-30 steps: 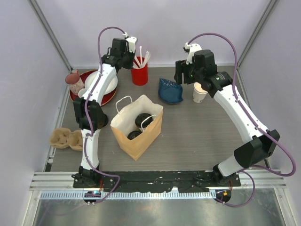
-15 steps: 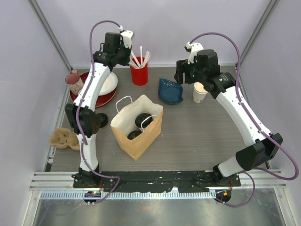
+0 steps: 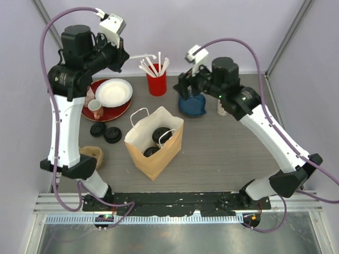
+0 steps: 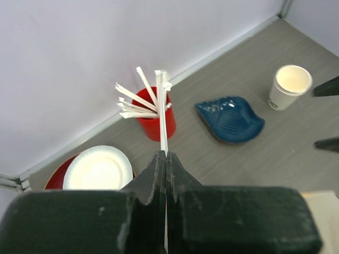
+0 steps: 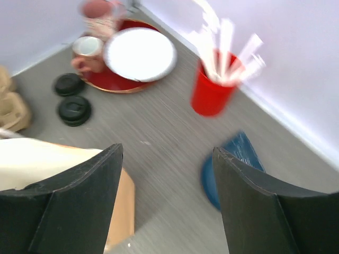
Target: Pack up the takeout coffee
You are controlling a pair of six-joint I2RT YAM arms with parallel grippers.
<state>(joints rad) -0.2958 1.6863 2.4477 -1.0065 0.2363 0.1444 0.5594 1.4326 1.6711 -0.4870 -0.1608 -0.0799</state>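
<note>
Left pincer (image 4: pixel 163 157) clamped on a straw (image 4: pixel 162 119), red holder (image 4: pixel 148 124) just past its tips. Right pincer (image 5: pixel 167 159) wide, empty, over blue dish (image 5: pixel 239 147). Both lidded cups (image 3: pixel 161 135) sit in bag (image 3: pixel 156 156), down-left of right pincer.

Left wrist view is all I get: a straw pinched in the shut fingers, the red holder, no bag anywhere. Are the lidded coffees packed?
Observer: Yes. Both lidded cups sit inside the paper bag, with their black lids showing at its open top.
Operator: And the other arm?
Observer: The right gripper hangs open by the blue dish, holding nothing.
Operator: Anything lying beside the bag?
Observer: Two loose black lids lie to its left, next to the red plate.
</note>
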